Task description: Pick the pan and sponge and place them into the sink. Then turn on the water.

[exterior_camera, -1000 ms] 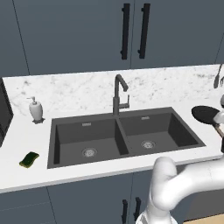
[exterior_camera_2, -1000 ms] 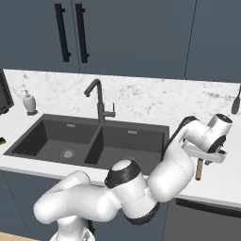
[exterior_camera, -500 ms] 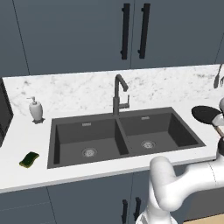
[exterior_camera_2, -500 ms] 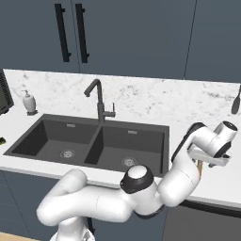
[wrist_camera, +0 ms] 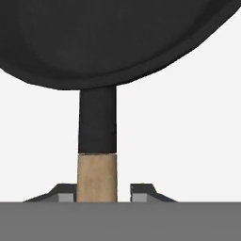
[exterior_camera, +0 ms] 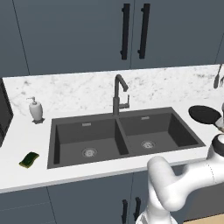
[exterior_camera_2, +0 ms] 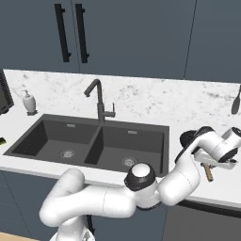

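The rigid, head-heavy pan [wrist_camera: 113, 42] sits on the counter right of the sink [exterior_camera: 127, 135], the gripper [wrist_camera: 104, 192] narrowed around its wooden handle, firm contact unclear, so it may tip.

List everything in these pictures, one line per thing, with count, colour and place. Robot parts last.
pan: one, black with wooden handle, on the counter right of the sink
sponge: one, green with yellow edge, counter left of the sink
sink: one, dark grey, two basins, set in the counter
faucet: one, dark, behind the sink's divider, no water running
soap dispenser: one, white, counter behind the sink's left corner
counter: one, white marble
cabinets: dark blue-grey, above and below
gripper: one, fingers either side of the pan's wooden handle, closing on it
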